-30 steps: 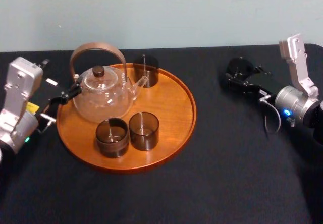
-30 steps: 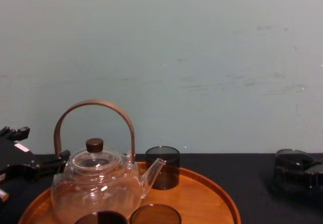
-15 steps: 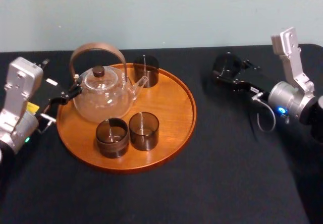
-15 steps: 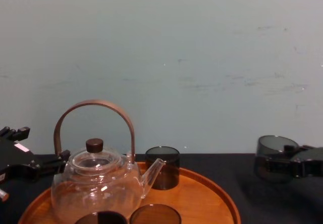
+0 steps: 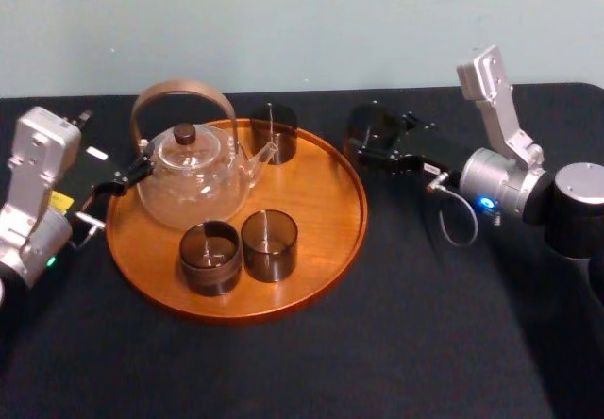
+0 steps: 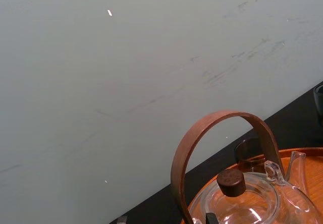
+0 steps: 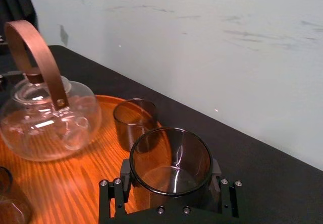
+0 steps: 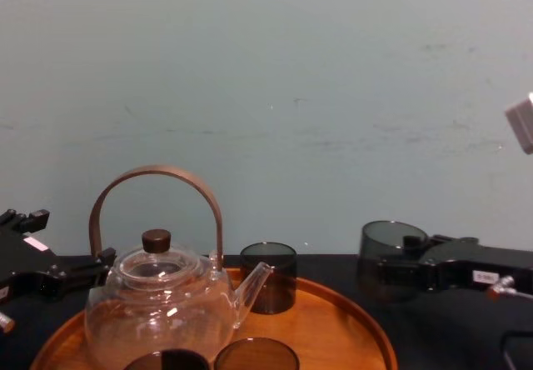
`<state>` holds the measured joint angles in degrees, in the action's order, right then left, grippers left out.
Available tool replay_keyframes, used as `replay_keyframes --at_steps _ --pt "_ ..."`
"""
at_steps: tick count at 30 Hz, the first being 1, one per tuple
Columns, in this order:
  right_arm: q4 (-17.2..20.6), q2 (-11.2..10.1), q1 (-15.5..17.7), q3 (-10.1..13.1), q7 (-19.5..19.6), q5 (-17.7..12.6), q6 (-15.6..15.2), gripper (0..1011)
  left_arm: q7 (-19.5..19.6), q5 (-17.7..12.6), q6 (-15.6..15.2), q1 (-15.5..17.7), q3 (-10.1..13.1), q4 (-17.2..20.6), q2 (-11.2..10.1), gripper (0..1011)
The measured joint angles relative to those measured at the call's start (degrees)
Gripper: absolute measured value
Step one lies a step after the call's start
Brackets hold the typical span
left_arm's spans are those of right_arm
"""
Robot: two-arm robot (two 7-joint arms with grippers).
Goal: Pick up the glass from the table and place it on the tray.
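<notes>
While right gripper (image 8: 390,272) clamps an empty glass (image 7: 170,164), tray (image 5: 326,235) holds teapot (image 5: 189,181) (three glasses (image 5: 269,245) too).

Silver-grey right arm (image 5: 510,145), black screw-studded claw (image 5: 371,136); just behind the claw, a small blue light (image 5: 485,202) and a looping grey cable (image 5: 442,219).

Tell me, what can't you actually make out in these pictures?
Front glasses on the tray: chest view, bottom edge cuts off all but rims.
Teapot base: left wrist view, cut off by bottom edge.
The held glass's underside: right wrist view, the right gripper clamping it hides it.
Whether the left gripper touches the teapot: head view, they overlap there.
</notes>
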<state>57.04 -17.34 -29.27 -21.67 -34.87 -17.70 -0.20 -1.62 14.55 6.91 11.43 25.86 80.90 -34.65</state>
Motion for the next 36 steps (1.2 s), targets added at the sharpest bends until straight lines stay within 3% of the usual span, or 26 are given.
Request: replay_keyframes --at_steps 23,36 --pt "-7.9 3.8 -4.6 -5.8 -3.2 -1.4 2.5 903 0.0 0.0 0.0 0.0 0.0 0.0 0.0 1010" --pt "-14.3 6.0 -6.8 -7.0 -4.7 -1.3 5.2 903 0.0 0.0 0.0 0.0 0.0 0.0 0.0 1009"
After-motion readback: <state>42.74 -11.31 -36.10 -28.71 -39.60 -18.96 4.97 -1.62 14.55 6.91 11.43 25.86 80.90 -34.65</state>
